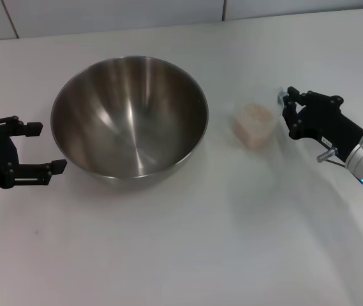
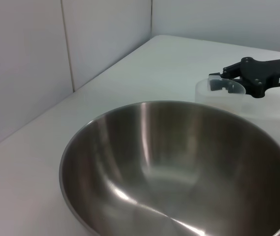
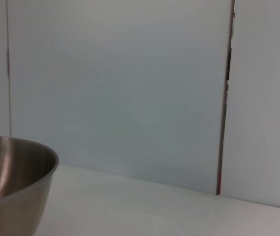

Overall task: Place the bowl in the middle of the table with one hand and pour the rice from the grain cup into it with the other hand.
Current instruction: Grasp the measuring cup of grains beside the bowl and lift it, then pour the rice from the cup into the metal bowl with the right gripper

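Note:
The steel bowl (image 1: 129,115) stands upright and empty on the white table (image 1: 187,242), left of centre. It also fills the left wrist view (image 2: 179,172) and shows at the edge of the right wrist view (image 3: 12,187). My left gripper (image 1: 48,148) is open and empty, just off the bowl's left side. The clear grain cup (image 1: 253,122) stands upright to the right of the bowl, with rice (image 1: 254,115) inside. My right gripper (image 1: 289,113) is half open at the cup's right rim, closing on it. The left wrist view shows it (image 2: 258,76) behind the cup (image 2: 218,96).
A pale tiled wall (image 1: 168,13) runs along the table's far edge. The table's front half is bare white surface.

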